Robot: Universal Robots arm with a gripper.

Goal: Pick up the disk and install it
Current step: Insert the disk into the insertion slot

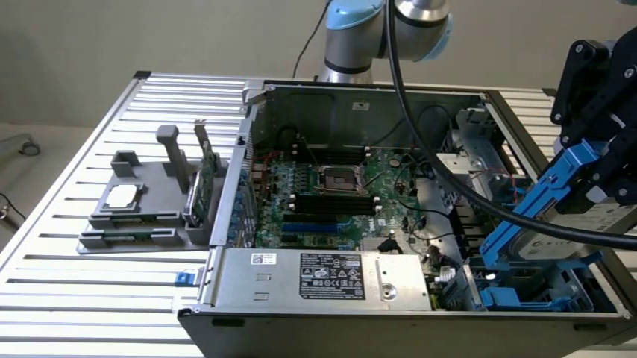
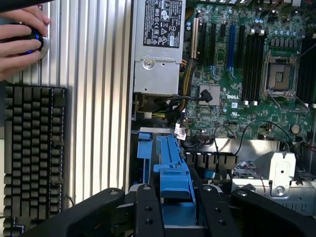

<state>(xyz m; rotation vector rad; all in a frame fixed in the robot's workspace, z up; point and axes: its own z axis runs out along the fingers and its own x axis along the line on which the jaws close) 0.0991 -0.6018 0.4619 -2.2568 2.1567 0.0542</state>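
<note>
The disk (image 1: pixel 587 227), a silver-grey drive in a blue plastic carrier frame (image 1: pixel 553 195), hangs tilted above the open computer case (image 1: pixel 298 317) at the exterior view's right. My black gripper (image 1: pixel 595 153) is shut on the carrier's upper end. The disk's lower end hovers just over the blue drive bay (image 1: pixel 527 292) in the case's near right corner. In the wrist view my gripper (image 2: pixel 177 200) clamps the blue carrier (image 2: pixel 174 170) between its two black fingers (image 2: pixel 147 207), with the bay's blue rails (image 2: pixel 144 148) beyond it.
Inside the case lie the green motherboard (image 1: pixel 339 186) and a silver power supply (image 1: pixel 318 276). A grey tray (image 1: pixel 139 216) with a small chip and an upright green card (image 1: pixel 204 186) stands on the slatted table. A keyboard (image 2: pixel 32 148) and a person's hand (image 2: pixel 19 42) are beside the case.
</note>
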